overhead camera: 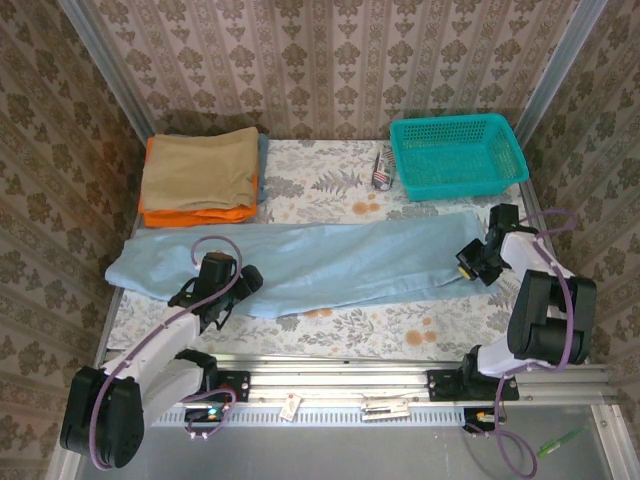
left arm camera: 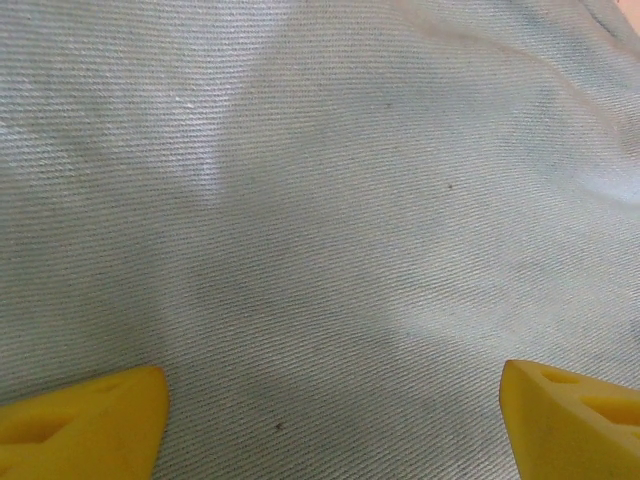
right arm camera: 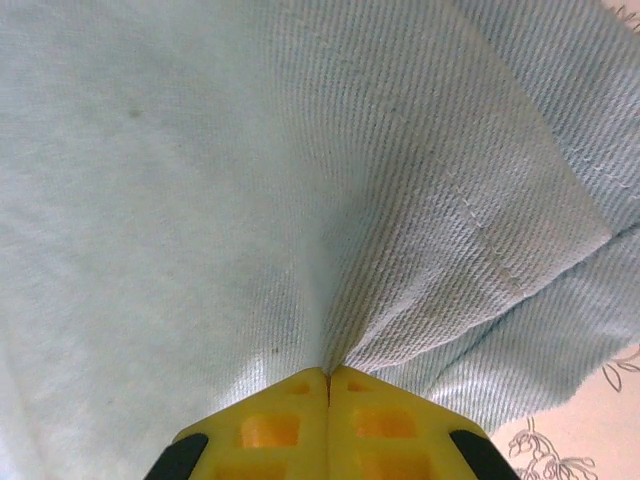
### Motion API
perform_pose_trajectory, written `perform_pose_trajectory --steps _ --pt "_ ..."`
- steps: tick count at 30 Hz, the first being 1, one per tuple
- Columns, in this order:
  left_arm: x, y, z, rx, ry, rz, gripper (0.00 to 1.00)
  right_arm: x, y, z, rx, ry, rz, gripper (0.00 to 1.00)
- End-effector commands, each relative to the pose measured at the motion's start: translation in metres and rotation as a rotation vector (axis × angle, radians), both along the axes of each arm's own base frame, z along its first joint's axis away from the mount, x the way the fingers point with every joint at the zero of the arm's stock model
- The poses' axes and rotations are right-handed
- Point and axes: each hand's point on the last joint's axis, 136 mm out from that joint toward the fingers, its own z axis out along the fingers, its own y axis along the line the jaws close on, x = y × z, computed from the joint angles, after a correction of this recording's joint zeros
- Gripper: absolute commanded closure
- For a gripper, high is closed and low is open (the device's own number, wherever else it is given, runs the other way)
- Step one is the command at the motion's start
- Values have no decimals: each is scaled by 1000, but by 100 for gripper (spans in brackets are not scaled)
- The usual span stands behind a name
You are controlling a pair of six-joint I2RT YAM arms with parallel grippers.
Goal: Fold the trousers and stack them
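We see a table (overhead camera: 385,332) covered in a pale cloth printed with grey leaves and flowers, marked with a few brownish stains. Light-blue trousers (overhead camera: 330,262) lie spread flat across its middle, reaching from the left edge almost to the right edge. At the far left corner sits an orange folded garment (overhead camera: 190,214) with a tan folded garment (overhead camera: 200,165) stacked on top of it. At the far right corner stands a teal plastic basket (overhead camera: 462,187). Just to the left of the basket lies a small grey and red object (overhead camera: 381,170), too small for us to identify.
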Motion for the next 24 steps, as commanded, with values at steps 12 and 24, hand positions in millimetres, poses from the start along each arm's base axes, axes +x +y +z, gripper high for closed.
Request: perform_pose_trajectory --steps 12,24 --pt "-1 -1 6 -1 -8 -13 14 -29 -28 51 -163 -77 -16 100" --pt "-5 -3 8 -25 -5 -20 14 -41 -24 26 -88 0 -30 63"
